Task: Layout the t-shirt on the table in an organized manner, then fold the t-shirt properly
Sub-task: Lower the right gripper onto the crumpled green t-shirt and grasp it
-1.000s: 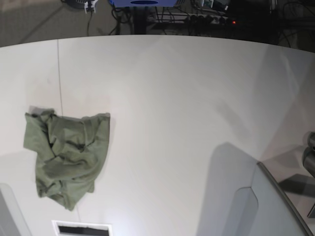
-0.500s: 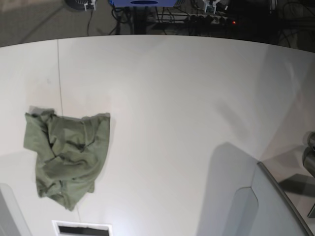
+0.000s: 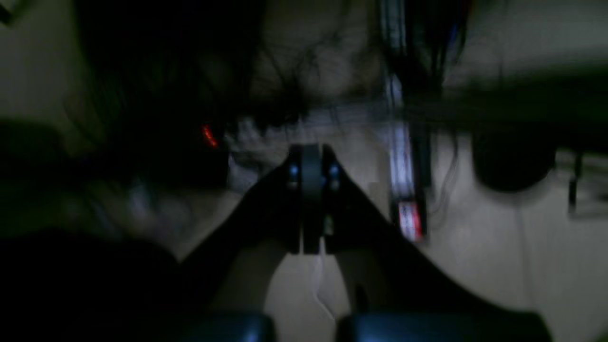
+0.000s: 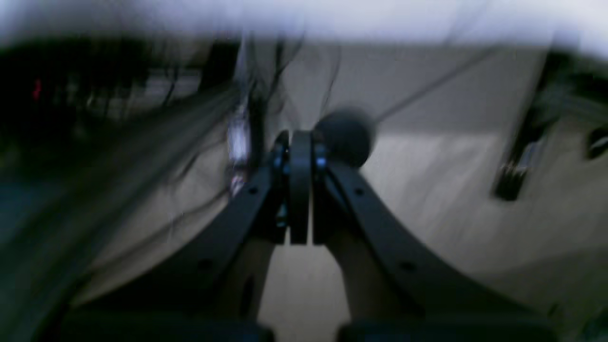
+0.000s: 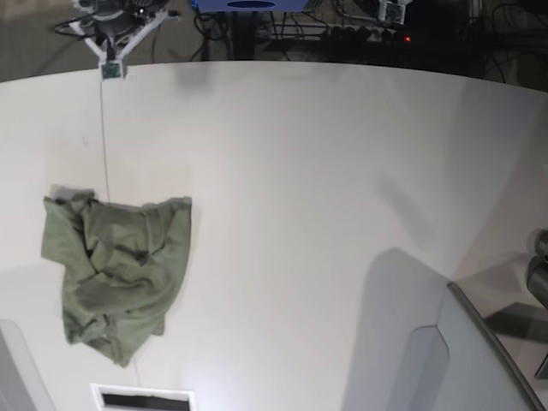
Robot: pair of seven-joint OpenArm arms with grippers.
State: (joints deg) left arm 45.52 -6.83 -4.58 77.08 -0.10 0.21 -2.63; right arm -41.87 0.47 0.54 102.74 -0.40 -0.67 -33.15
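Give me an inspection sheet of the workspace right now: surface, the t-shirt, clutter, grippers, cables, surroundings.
Surface: white table, thin dark seam down its left part, curved far edge.
Job's things: olive t-shirt crumpled in a heap at the table's left, not yet spread.
Clutter: grey angled panel at lower right; white slotted piece at the near edge.
Grippers: left gripper shut, empty; right gripper shut, empty; both off the shirt.
Cables: dark tangle on the floor beyond the far edge.
Surroundings: dim floor, a small red light.
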